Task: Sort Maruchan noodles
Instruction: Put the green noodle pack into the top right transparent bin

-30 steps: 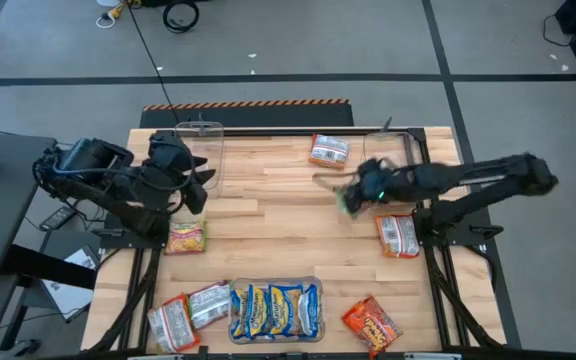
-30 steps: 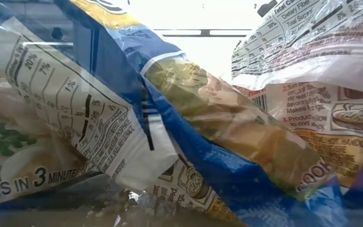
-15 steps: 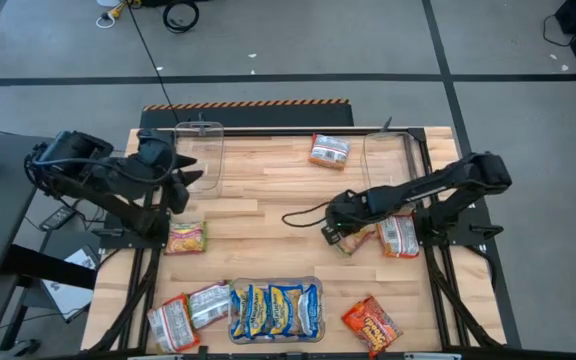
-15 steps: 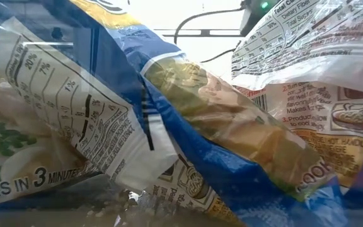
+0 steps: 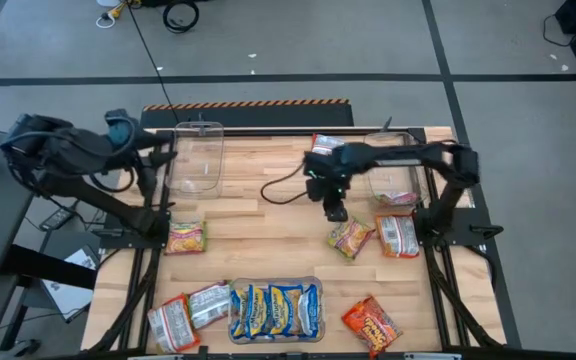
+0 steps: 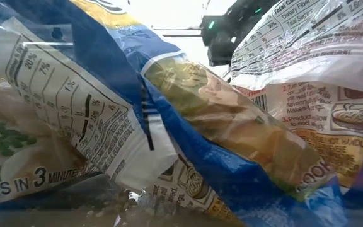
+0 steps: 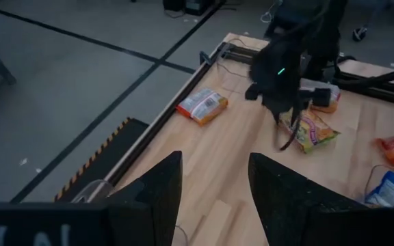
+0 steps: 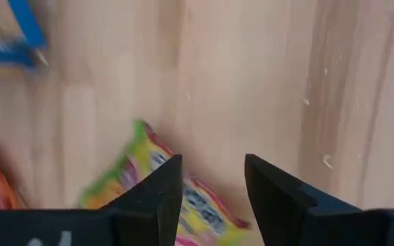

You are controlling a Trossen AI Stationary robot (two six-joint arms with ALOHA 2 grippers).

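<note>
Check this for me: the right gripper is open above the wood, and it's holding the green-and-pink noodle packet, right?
Not quite. The right gripper is open above the wood, but it holds nothing: the high view shows the green-and-pink packet lying on the table, apart from the fingers.

Wood table (image 5: 268, 225), 3 clear bins (image 5: 196, 158)

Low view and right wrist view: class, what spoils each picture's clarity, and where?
Low view: blue-and-yellow noodle packets press against the lens, filling the frame; bright backlight washes out the top centre. Right wrist view: motion blur smears the green-and-yellow packet and the blue packet, while the right hand, open, stays sharp.
</note>
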